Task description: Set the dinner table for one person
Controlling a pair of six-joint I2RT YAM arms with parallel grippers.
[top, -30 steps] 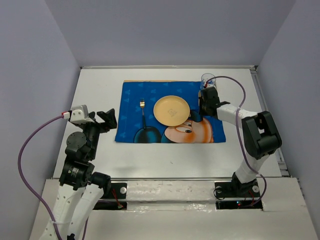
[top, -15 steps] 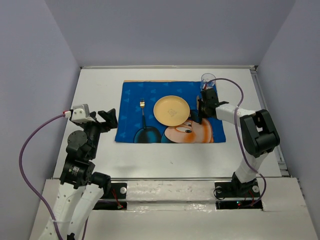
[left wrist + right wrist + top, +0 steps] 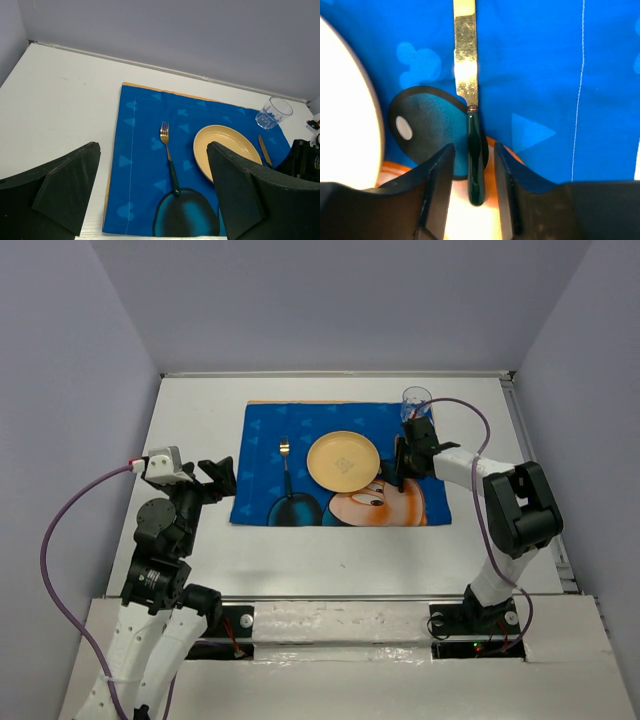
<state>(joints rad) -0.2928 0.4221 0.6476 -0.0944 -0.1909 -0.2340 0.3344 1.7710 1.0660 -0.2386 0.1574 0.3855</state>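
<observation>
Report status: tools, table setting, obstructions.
Left tool open, empty. Right tool open, straddling knife handle on mat. Dinner table: plate, fork, glass, knife laid. No obstruction seen near knife.

The table (image 3: 330,545) — large, rectangular, plain matte white — lies flat and level. Its bare surface shows on every side of the blue mat (image 3: 300,430) — the mat lies toward the table's far edge.

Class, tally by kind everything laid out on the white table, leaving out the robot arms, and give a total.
Cloth mat: 1
Plate: 1
Fork: 1
Knife: 1
Glass: 1
Total: 5
</observation>
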